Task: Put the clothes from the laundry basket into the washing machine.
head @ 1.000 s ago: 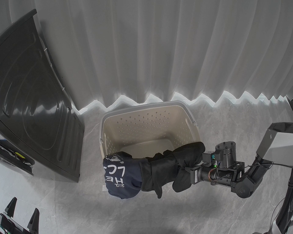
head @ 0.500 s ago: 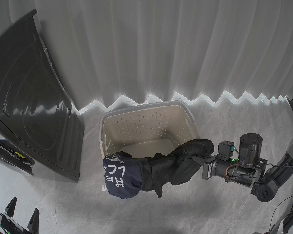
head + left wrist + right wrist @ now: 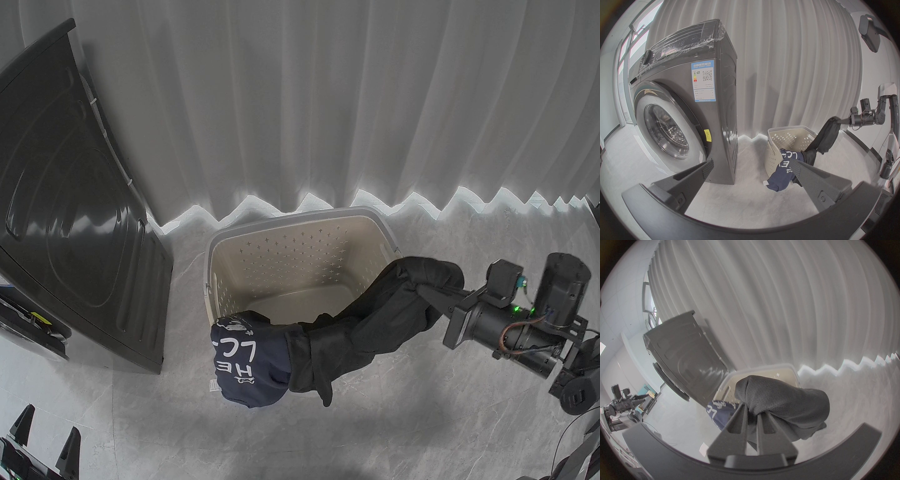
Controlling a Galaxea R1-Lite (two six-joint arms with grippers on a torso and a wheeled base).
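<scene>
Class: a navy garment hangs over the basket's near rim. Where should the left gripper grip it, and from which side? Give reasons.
Grip the navy garment's hanging bulge outside the laundry basket's near rim, coming from the robot's side with the open left gripper. That fold hangs outside the wall, bunched, so probably easy to pinch.

Washing machine [image 3: 69, 206] left of laundry basket [image 3: 300, 250] (clothes [image 3: 300, 350] draped over its rim).

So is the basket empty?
Not quite: the laundry basket floor looks bare, but a navy top and black garment drape over its rim.
</scene>
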